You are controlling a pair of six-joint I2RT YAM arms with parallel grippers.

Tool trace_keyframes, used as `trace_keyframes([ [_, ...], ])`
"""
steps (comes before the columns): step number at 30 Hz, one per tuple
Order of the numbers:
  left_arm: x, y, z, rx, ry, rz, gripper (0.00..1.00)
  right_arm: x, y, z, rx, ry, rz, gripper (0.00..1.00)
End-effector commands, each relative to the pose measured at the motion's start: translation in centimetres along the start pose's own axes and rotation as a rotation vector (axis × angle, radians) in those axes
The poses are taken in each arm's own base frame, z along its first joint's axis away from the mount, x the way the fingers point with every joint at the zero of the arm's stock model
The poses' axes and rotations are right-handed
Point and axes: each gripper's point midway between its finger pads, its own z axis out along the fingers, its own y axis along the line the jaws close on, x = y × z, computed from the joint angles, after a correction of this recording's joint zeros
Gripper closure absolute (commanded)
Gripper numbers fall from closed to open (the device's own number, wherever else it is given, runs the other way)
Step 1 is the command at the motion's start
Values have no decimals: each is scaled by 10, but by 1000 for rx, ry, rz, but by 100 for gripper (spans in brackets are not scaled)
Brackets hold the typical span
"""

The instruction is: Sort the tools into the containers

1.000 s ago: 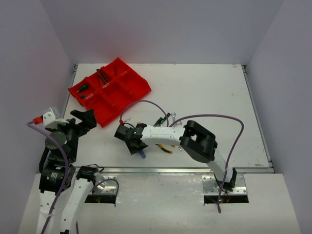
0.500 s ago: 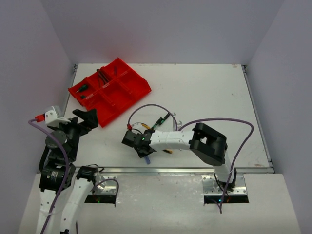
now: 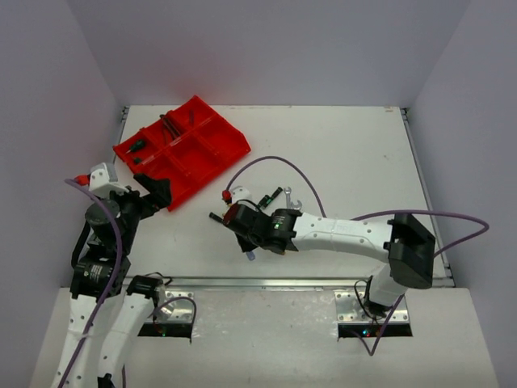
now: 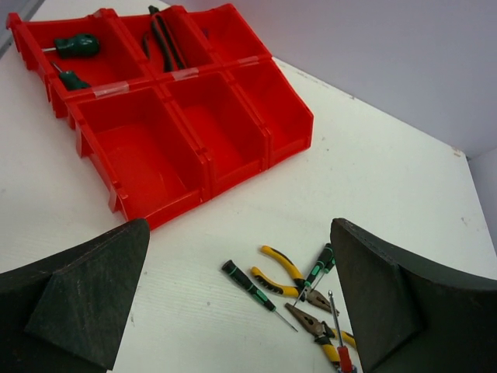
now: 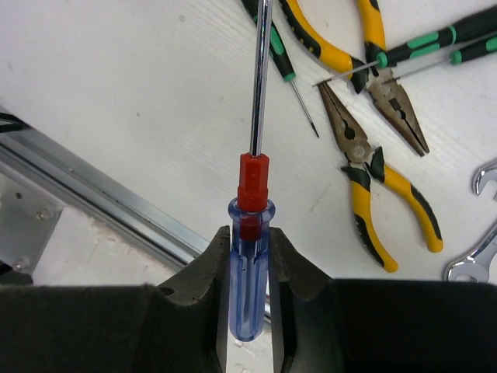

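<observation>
Right pincer [image 5: 248, 256] clamped on blue screwdriver [image 5: 250, 299], clear handle, near desk [image 5: 116, 93] front edge, well apart from red tray [image 4: 289, 140]. Looks light, stiff, slick; mid-handle hold best. Left pincer [image 4: 238, 256] wide open, empty.

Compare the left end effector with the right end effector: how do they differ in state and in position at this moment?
The left end effector stands wide open and holds nothing; the right end effector is shut on the handle of the blue screwdriver. The left end effector hangs near the red tray; the right end effector is farther from it, beside the loose pliers. Both are black and two-fingered.
</observation>
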Motion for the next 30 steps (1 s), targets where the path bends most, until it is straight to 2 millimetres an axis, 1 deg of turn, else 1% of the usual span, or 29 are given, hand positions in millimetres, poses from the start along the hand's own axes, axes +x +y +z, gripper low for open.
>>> trace_keyframes([
  [1, -5, -20, 1, 100, 1, 19, 0, -21, -2, -12, -45, -72, -26, 100],
  [2, -2, -25, 1, 128, 19, 25, 0, -21, -2, -14, -59, -74, -27, 100],
  [3, 2, -33, 1, 163, 50, 17, 0, -29, 2, -20, -101, -111, -23, 100],
  [4, 8, -43, 1, 219, 84, 1, 0, -39, 8, -30, -159, -162, -28, 100],
  [6, 23, -76, -2, 399, 159, -66, 0, -55, 15, -48, -245, -245, -38, 100],
  [7, 38, -92, -6, 507, 228, -114, 0, -61, 17, -54, -281, -278, -38, 100],
  [8, 64, -105, -16, 623, 340, -178, 0, -64, 19, -57, -314, -296, -34, 100],
  [9, 56, -123, -23, 758, 305, -201, 0, -69, 20, -63, -339, -322, -36, 100],
  [10, 78, -123, -26, 793, 394, -288, 0, -73, 24, -74, -389, -359, -33, 100],
  [11, 71, -130, -31, 842, 378, -308, 0, -76, 25, -81, -413, -375, -34, 100],
  [13, 84, -129, -30, 859, 393, -338, 0, -82, 28, -92, -463, -417, -31, 100],
  [14, 87, -130, -30, 865, 399, -341, 0, -83, 29, -96, -478, -424, -36, 100],
  [18, 87, -150, -45, 985, 398, -348, 0, -86, 38, -102, -523, -422, -63, 100],
  [21, 87, -162, -53, 1044, 393, -343, 2, -86, 48, -108, -585, -416, -79, 100],
  [24, 87, -165, -56, 1071, 385, -343, 11, -86, 51, -109, -595, -412, -80, 100],
  [25, 86, -165, -57, 1077, 383, -342, 16, -86, 51, -109, -597, -412, -81, 100],
  [27, 89, -164, -56, 1073, 389, -341, 35, -87, 50, -110, -592, -419, -77, 100],
  [28, 91, -164, -56, 1071, 392, -341, 36, -88, 48, -110, -581, -422, -70, 100],
  [30, 95, -162, -54, 1064, 400, -342, 31, -90, 44, -109, -558, -426, -57, 100],
])
